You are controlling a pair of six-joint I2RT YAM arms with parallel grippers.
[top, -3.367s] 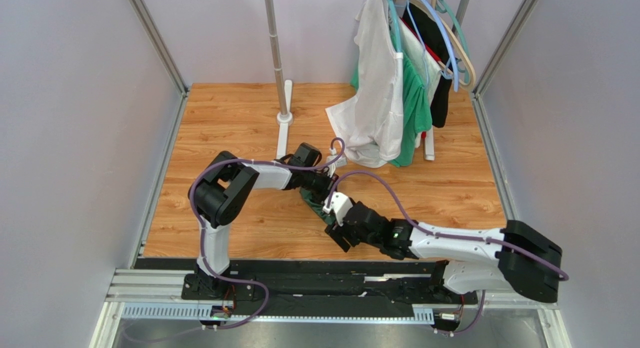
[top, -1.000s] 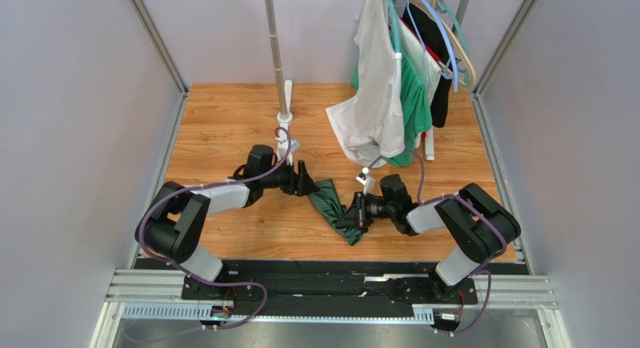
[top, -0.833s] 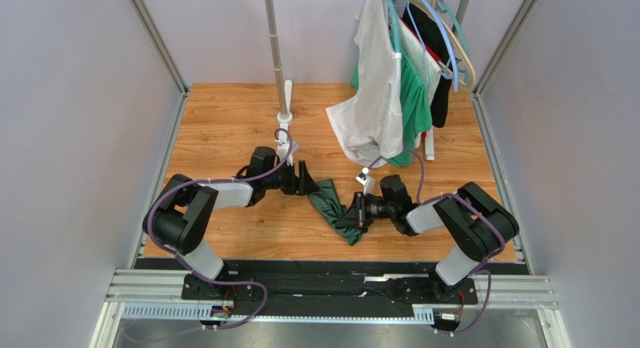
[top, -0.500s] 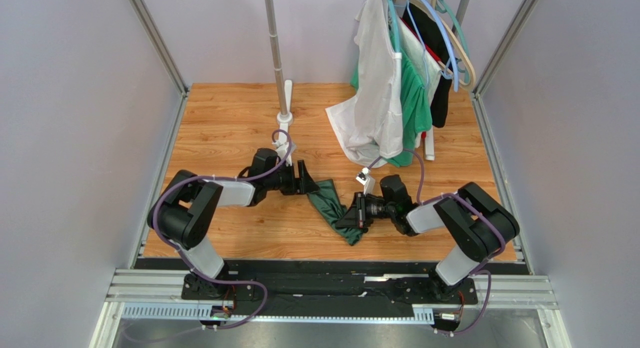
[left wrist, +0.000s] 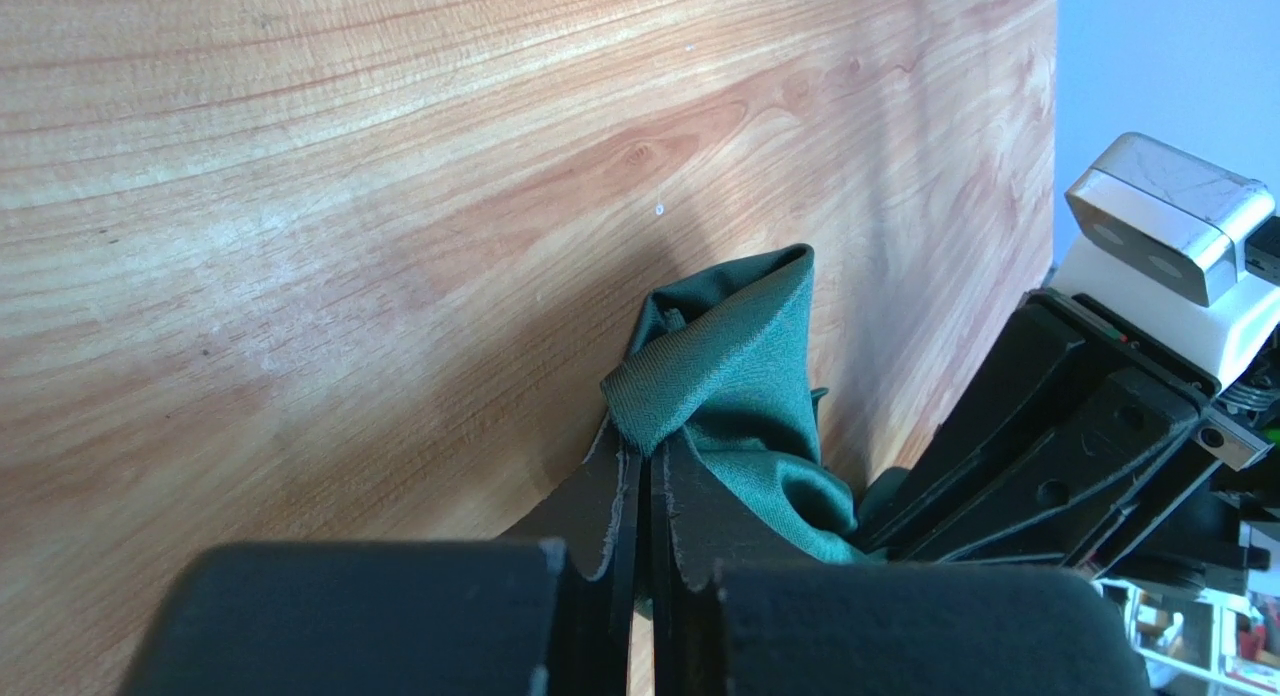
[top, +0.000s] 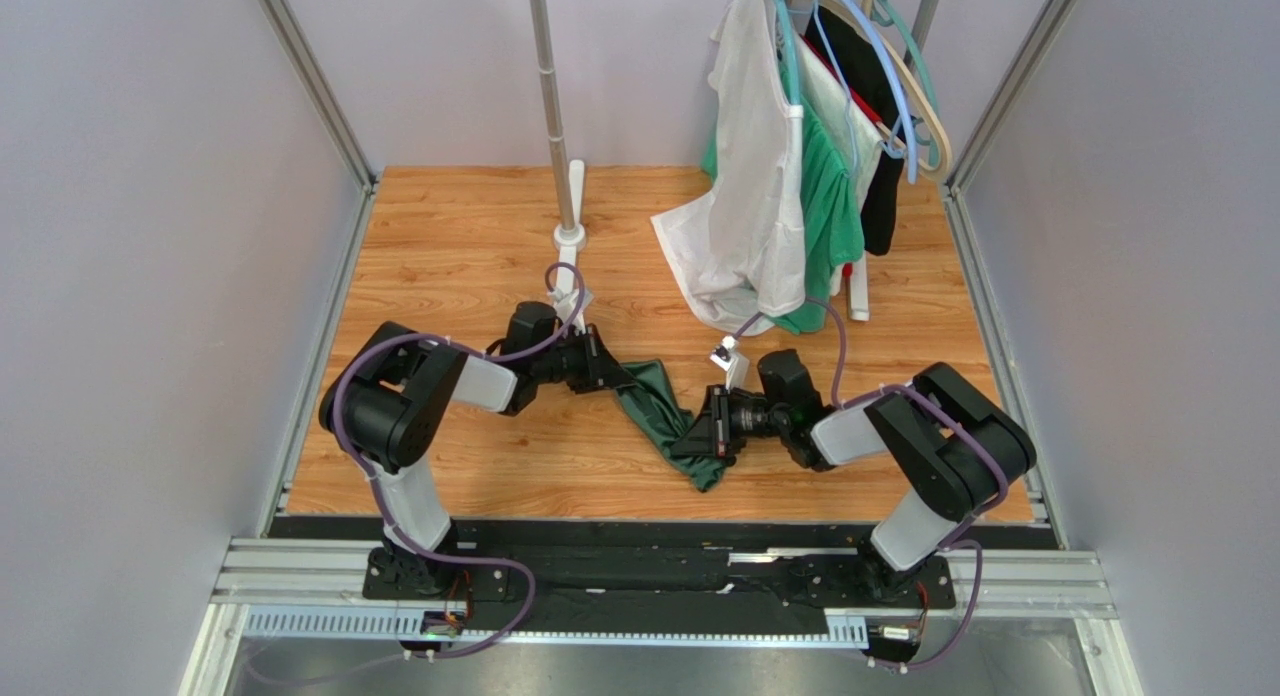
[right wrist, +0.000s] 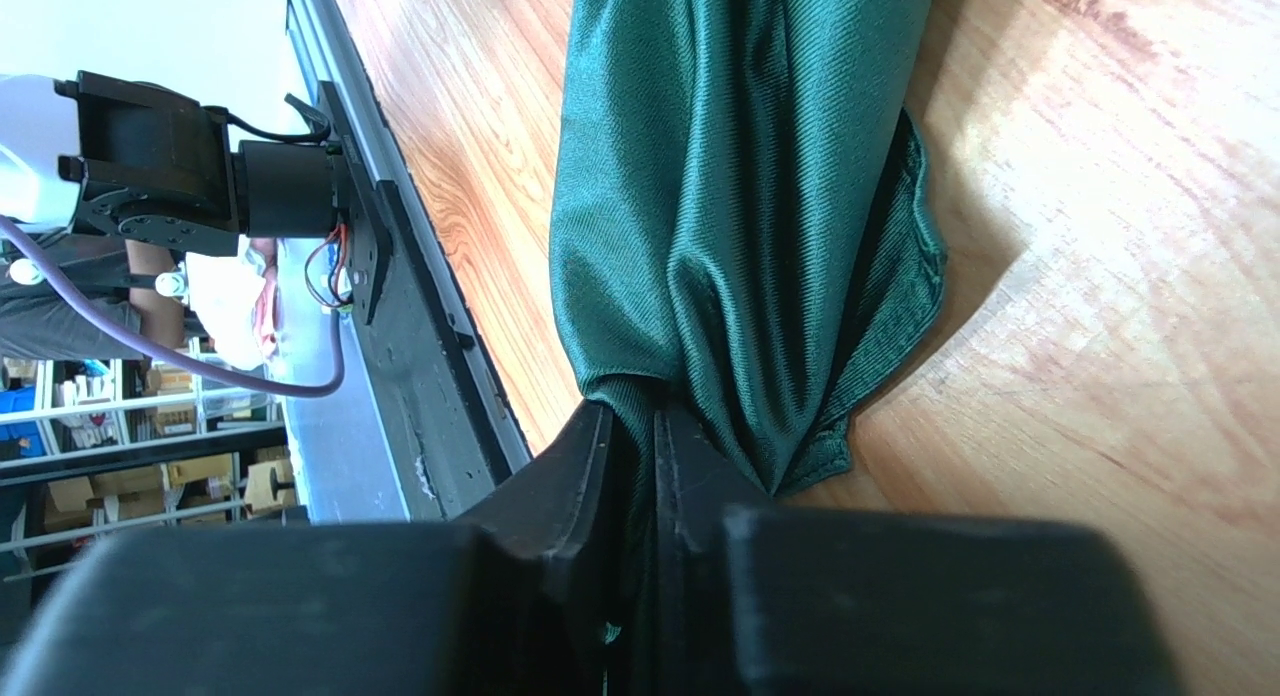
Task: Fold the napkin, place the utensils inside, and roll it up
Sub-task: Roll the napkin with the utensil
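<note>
The dark green napkin [top: 663, 407] lies bunched in a narrow strip on the wooden table [top: 451, 246] between my two grippers. My left gripper [top: 613, 377] is shut on its upper left corner; in the left wrist view a folded tip of napkin [left wrist: 724, 369] sticks out past the closed left gripper [left wrist: 643, 464]. My right gripper [top: 696, 435] grips the lower right end, and the right wrist view shows gathered napkin [right wrist: 721, 201] pinched inside the right gripper [right wrist: 643, 426]. The utensils are out of view.
A white garment [top: 748, 201] and a brighter green garment [top: 831, 201] hang on a rack at the back right. A metal pole [top: 553, 111] on a white base stands at the back centre. The black rail [top: 646, 554] runs along the near edge.
My left gripper was open beside the napkin's upper corner and has now shut on it, its arm drawn in to the right. The right arm holds its place.
</note>
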